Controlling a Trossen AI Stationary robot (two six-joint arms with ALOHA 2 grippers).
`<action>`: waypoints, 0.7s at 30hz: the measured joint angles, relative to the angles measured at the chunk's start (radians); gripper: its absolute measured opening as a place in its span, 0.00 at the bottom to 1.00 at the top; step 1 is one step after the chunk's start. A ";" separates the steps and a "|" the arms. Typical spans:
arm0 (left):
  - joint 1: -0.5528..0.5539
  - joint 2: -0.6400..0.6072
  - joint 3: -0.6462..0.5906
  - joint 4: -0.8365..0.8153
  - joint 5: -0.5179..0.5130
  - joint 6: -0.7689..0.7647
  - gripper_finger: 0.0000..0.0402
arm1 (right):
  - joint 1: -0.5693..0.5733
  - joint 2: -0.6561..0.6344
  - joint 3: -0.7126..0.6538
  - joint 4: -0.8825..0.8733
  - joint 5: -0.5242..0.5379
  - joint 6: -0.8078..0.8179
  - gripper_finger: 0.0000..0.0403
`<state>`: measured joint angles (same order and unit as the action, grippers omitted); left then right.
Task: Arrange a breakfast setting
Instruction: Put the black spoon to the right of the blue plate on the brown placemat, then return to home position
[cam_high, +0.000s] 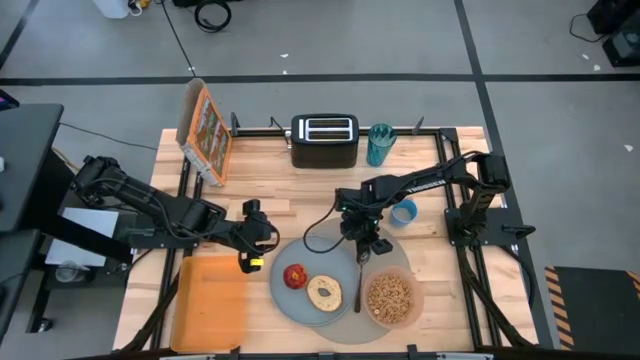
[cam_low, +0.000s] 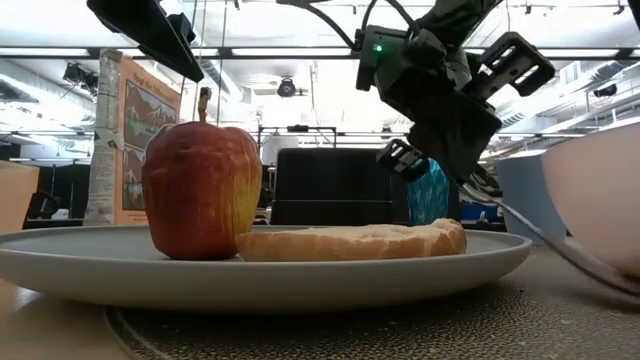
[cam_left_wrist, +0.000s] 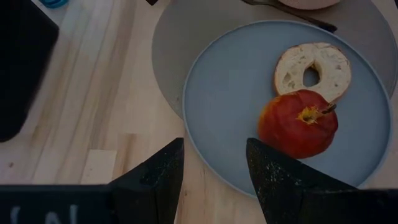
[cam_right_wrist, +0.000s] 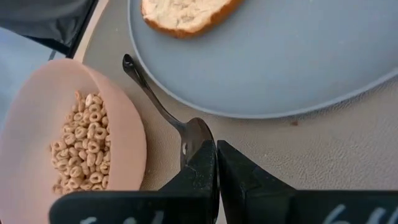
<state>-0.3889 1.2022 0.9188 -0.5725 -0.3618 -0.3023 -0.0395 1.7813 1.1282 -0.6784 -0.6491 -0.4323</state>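
Observation:
A round grey mat (cam_high: 345, 325) lies at the table's near middle. On it a grey-blue plate (cam_high: 300, 305) bears a red apple (cam_high: 294, 276) and a bagel (cam_high: 324, 292). Right of the plate stands a pink bowl (cam_high: 390, 297) filled with cereal rings. A metal spoon (cam_high: 358, 285) runs between plate and bowl, and my right gripper (cam_high: 365, 250) is shut on its far end. A small blue cup (cam_high: 403, 212) stands just beyond the mat. Above the plate's left rim, my left gripper (cam_left_wrist: 214, 168) hovers open with nothing between its fingers. My right gripper pinches the spoon's bowl end (cam_right_wrist: 194, 138) between its two shut fingers, slanting down from the table's far side, roughly along the spoon. The spoon is tilted: that end is raised (cam_low: 487, 185) and the handle (cam_right_wrist: 143, 81) slopes down toward the mat between plate and bowl.
A black toaster (cam_high: 324, 140), a teal tumbler (cam_high: 380, 145) and a cereal box (cam_high: 205, 130) stand along the far edge. A flat orange tray (cam_high: 210, 300) lies at the near left, beside the mat. My right arm's cable (cam_high: 320, 235) loops over the mat's far edge.

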 joint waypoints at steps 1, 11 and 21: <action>0.000 0.000 0.000 0.000 0.000 0.000 0.45 | 0.000 0.000 -0.004 0.004 0.002 0.015 0.04; -0.002 0.000 0.000 0.069 -0.001 0.069 0.45 | -0.003 0.000 0.015 -0.046 0.051 0.100 0.27; -0.046 -0.059 -0.241 0.442 -0.017 0.209 0.45 | -0.021 -0.156 0.000 -0.020 0.127 0.077 0.31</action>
<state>-0.4344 1.1435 0.6781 -0.1301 -0.3785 -0.0934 -0.0605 1.6255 1.1282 -0.6986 -0.5220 -0.3554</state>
